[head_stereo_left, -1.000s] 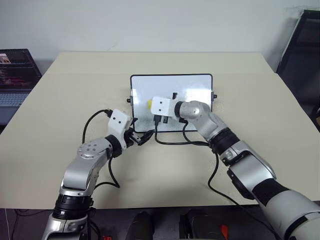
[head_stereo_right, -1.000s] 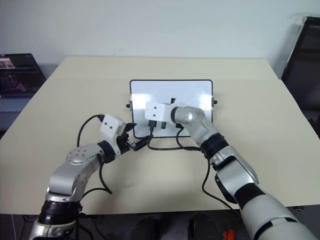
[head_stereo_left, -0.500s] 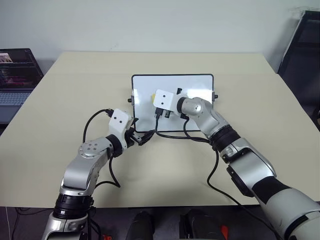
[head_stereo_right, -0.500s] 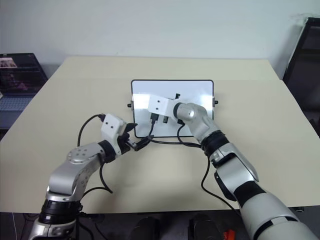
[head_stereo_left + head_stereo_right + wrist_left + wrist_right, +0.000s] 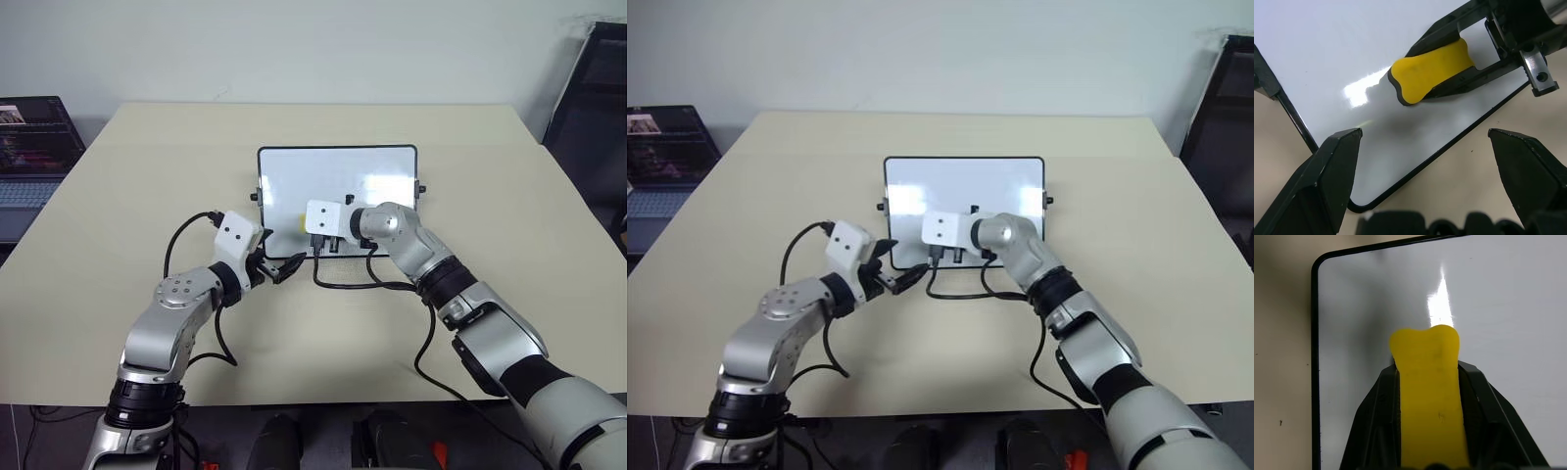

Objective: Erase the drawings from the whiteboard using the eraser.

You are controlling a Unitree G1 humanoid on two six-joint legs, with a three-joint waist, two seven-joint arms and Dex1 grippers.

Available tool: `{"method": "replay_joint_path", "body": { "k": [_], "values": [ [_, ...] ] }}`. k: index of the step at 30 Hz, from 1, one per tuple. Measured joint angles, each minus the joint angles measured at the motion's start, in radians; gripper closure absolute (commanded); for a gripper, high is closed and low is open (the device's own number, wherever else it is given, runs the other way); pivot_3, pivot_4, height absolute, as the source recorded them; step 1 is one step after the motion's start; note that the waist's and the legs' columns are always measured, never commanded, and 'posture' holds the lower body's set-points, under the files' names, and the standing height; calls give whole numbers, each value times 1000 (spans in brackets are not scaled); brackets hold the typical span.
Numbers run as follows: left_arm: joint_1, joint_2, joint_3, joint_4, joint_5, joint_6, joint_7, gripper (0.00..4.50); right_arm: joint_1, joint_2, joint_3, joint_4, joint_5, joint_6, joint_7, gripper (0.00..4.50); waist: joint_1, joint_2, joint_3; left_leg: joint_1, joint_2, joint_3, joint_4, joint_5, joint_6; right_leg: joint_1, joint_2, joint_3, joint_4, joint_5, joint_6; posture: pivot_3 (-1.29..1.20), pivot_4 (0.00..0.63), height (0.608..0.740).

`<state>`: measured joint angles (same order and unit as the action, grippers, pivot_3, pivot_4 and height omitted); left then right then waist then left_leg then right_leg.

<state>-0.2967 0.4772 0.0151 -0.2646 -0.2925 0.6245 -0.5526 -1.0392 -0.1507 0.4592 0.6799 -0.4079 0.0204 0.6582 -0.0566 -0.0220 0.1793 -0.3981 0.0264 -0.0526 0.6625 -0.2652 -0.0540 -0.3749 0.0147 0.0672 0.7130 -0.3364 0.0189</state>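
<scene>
The whiteboard (image 5: pixel 372 176) lies flat in the middle of the beige table, black-framed, with small knobs on its side edges. My right gripper (image 5: pixel 1426 374) is shut on the yellow eraser (image 5: pixel 1432 68), whose dark underside rests on the board near its near-left corner (image 5: pixel 1359 205). A sliver of the eraser (image 5: pixel 297 218) peeks out beside the wrist's white box. The drawings are out of view; the board surface that shows is plain glossy white. My left gripper (image 5: pixel 279 267) is open, just off the board's near-left corner, holding nothing.
Black cables (image 5: pixel 343 284) loop on the table (image 5: pixel 147 176) along the board's near edge. A laptop (image 5: pixel 29 157) stands on a dark rack beyond the table's left side. A dark frame (image 5: pixel 593 88) stands at the far right.
My right gripper slid the eraser toward the board's far edge, then back toward the near edge, ending closer to me than a second ago. The left arm has stayed still.
</scene>
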Motion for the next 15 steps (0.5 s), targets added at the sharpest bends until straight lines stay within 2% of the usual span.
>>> {"method": "replay_joint_path", "body": {
  "k": [4,7,12,15],
  "values": [
    [-2,-2,-2,0,0,0,-1,0,27,0,-90,-75,69,57,-27,3304,2,0,0,-1,0,0,0,0,0,0,0,0,-1,0,0,0,150,740],
    [-16,-10,-1,0,-7,-3,-5,0,128,-5,-193,-275,171,200,-5,3305,9,0,0,-3,0,-1,-1,0,0,0,0,-1,-3,0,0,0,150,740],
    [-29,-16,-3,0,-20,-28,-18,0,274,-70,-278,-552,250,406,12,3305,16,0,0,-3,0,-1,-1,0,0,0,0,-1,-5,0,0,0,150,740],
    [-49,-9,-13,0,-20,-53,-52,0,454,-135,-377,-803,291,574,-5,3305,30,0,0,-4,0,-2,-2,0,0,1,0,-2,-8,0,0,0,150,740]
  ]
}}
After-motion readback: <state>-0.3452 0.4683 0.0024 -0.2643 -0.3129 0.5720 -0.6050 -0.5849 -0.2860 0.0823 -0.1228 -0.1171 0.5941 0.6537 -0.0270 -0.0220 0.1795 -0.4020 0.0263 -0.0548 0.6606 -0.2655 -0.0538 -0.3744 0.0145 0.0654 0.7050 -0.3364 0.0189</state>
